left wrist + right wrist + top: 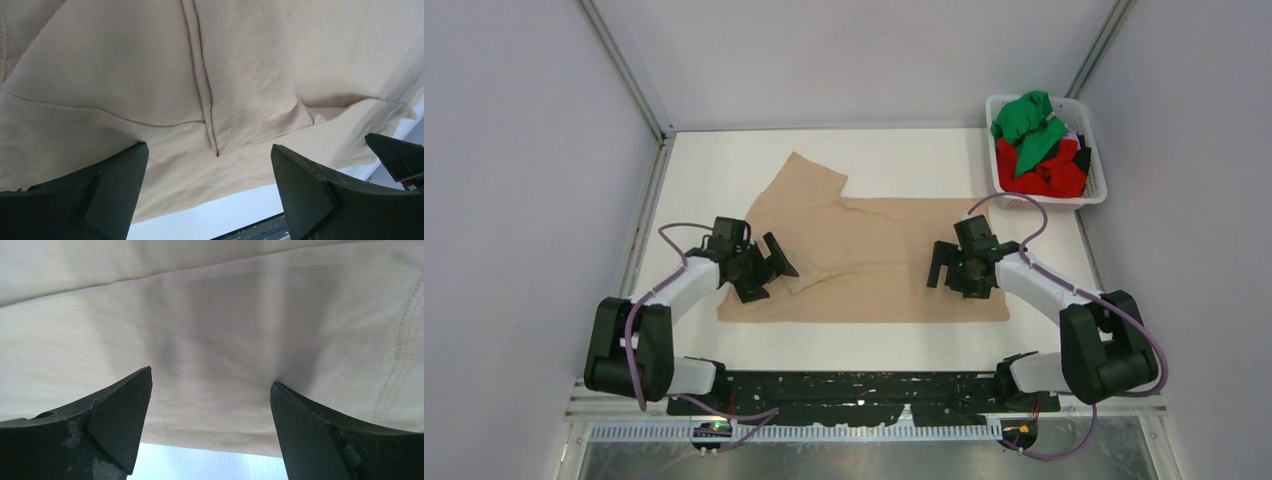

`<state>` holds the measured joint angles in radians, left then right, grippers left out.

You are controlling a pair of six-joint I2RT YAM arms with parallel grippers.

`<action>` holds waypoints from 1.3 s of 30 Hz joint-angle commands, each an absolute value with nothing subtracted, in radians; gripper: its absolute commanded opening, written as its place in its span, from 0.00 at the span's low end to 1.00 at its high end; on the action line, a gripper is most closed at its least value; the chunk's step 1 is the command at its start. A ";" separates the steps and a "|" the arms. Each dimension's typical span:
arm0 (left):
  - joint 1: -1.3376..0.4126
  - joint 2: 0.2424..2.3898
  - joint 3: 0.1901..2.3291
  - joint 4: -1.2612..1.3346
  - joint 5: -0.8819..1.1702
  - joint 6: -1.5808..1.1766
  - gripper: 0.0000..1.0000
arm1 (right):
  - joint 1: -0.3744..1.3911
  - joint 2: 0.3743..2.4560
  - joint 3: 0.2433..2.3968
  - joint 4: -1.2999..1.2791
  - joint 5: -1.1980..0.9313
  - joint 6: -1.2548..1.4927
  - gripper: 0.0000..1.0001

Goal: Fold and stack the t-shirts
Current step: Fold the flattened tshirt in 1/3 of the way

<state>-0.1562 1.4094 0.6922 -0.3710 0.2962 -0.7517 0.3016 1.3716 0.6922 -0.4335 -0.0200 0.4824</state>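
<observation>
No legible text, label, brand, number or sign in any view. Beige t-shirt (pixel 884 262): plain cloth, stitched seams only. White basket (pixel 1097 165): lattice wall, no readable marking.

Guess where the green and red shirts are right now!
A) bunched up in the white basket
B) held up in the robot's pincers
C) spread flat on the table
A: the green shirt and the red shirt sit crumpled together inside the white basket at the far right corner, while only the beige shirt lies spread on the table.
</observation>
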 commanded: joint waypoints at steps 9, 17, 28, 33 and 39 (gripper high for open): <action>-0.285 1.054 0.405 -0.696 0.117 -0.875 1.00 | 0.300 1.206 0.569 -0.759 0.032 0.555 0.95; -0.295 0.895 0.361 -0.728 0.184 -0.902 1.00 | 0.300 1.141 0.558 -0.786 0.033 0.553 0.95; -0.296 0.826 0.507 -0.773 0.166 -0.877 1.00 | 0.301 1.021 0.580 -0.700 0.024 0.533 0.95; -0.296 0.896 0.731 -0.802 0.065 -0.812 1.00 | 0.298 0.934 0.641 -0.595 0.079 0.485 0.95; -0.280 1.175 1.039 -0.743 0.010 -0.721 1.00 | 0.292 0.905 0.655 -0.427 0.144 0.491 0.95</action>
<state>-0.2943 1.0302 0.8848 -0.7864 0.0780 -0.8024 0.2989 0.9230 0.6170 -0.5888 0.0746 0.5026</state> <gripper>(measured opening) 0.994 0.954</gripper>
